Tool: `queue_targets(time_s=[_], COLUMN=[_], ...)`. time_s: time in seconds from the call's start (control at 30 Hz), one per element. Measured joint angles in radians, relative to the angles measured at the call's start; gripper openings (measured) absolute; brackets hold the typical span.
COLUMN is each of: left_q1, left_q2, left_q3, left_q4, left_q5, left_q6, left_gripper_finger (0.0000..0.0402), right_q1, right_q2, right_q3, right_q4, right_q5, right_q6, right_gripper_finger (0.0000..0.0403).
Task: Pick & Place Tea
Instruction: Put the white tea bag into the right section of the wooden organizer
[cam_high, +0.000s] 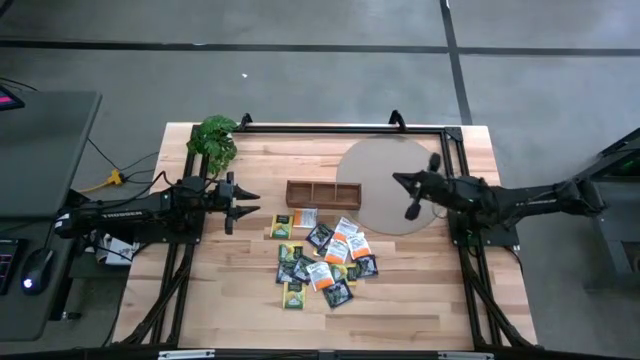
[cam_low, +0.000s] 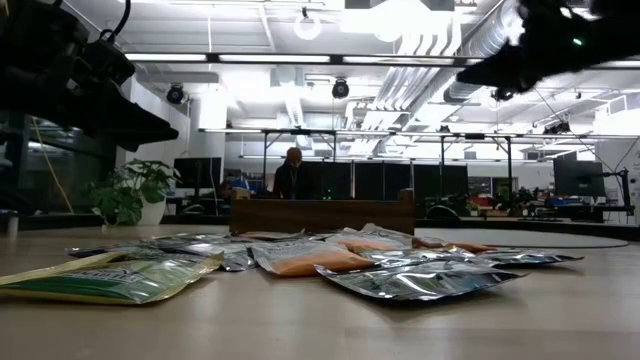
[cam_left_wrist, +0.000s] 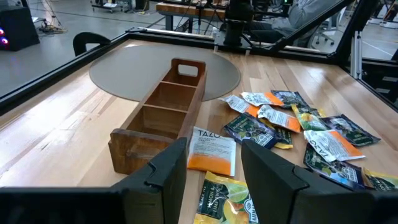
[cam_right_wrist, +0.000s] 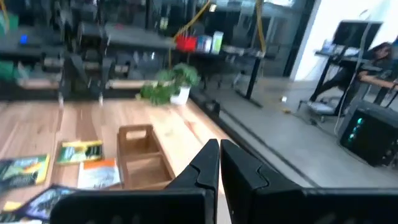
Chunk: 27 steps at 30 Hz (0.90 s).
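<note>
Left gripper (cam_high: 243, 205): fingers spread, holding nothing, hovering above the table just left of the tea.
Right gripper (cam_high: 408, 195): fingers pressed together, empty, over the round grey mat (cam_high: 385, 185).
Tea (cam_high: 322, 256): loose sachets scattered on the table in front of the wooden tray (cam_high: 323, 193), none in its compartments.
Left wrist view only: an orange-white sachet (cam_left_wrist: 211, 149) lies just beside the tray wall, between the finger tips.
Low view only: a person (cam_low: 291, 172) beyond the tray.
Plant (cam_high: 214, 141): far-left table corner.
</note>
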Motion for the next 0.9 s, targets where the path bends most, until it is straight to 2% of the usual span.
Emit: queue_targets(time_s=[0.23,0.43,0.7,0.9], left_q1=[0.0,0.0,0.0,0.0], left_q2=[0.0,0.0,0.0,0.0], left_q3=[0.0,0.0,0.0,0.0], left_q4=[0.0,0.0,0.0,0.0], left_q5=[0.0,0.0,0.0,0.0], left_q6=[0.0,0.0,0.0,0.0], left_gripper_finger=[0.015,0.015,0.015,0.015], right_q1=[-0.061,-0.07,-0.068,-0.067], right_q2=[0.399,0.668,0.842,0.872], right_q3=[0.296,0.447,0.567,0.586], right_q4=[-0.302,-0.511,-0.745,-0.772], right_q5=[-0.117,-0.183,-0.449,-0.613], right_q6=[0.042,0.085,0.141,0.14], right_gripper_finger=[0.0012,0.0012,0.0012,0.0012])
